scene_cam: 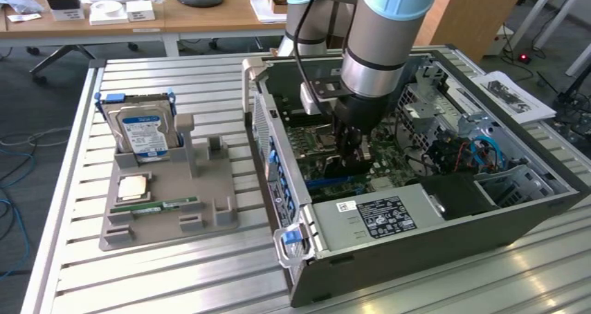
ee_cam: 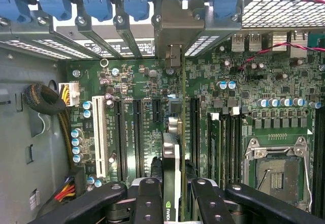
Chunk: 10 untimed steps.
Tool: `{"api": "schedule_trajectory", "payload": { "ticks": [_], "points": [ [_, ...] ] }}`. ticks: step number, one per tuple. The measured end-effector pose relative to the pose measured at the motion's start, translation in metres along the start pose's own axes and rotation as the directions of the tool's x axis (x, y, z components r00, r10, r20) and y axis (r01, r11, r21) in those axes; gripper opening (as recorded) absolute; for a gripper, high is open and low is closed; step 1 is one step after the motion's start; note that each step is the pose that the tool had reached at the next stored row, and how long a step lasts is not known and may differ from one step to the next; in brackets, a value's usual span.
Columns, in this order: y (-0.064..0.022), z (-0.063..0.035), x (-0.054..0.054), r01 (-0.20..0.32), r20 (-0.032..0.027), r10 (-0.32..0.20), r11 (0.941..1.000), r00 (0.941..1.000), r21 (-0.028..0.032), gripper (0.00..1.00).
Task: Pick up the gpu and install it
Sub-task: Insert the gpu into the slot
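The jaws of the black gripper (ee_cam: pixel 171 196) are closed on the thin dark gpu card (ee_cam: pixel 171 168), pinching it edge-on from both sides, above the green motherboard (ee_cam: pixel 238 89) inside the open grey computer case (scene_cam: pixel 517 214). In the wrist view the card's lower part is cut off by the picture's edge, and the fingers (ee_cam: pixel 147 198) cover its flanks; whether its bottom edge touches a slot cannot be told. In the exterior view the card is hard to make out behind the gripper. The grey and light-blue arm (scene_cam: pixel 383 30) reaches straight down into the case, wrist vertical. Long black expansion slots (ee_cam: pixel 137 132) run just beside the card. On the slatted metal bench (scene_cam: pixel 194 279), at the exterior view's left, a grey holder tray (scene_cam: pixel 207 189) carries a silver hard drive with blue-white label (scene_cam: pixel 143 131) standing upright and a narrow green memory stick (scene_cam: pixel 157 206) lying flat.
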State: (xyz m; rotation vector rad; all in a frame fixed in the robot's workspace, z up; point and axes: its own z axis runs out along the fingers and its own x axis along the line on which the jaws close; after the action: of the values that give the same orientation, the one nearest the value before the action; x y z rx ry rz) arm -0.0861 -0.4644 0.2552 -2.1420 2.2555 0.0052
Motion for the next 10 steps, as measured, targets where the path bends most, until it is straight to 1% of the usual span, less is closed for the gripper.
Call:
{"api": "schedule_trajectory", "payload": {
  "ticks": [10],
  "points": [
    [0.0009, 0.0009, -0.0003, 0.004, 0.0004, -0.004, 1.0000, 1.0000, -0.0002, 0.27]
  ]
}}
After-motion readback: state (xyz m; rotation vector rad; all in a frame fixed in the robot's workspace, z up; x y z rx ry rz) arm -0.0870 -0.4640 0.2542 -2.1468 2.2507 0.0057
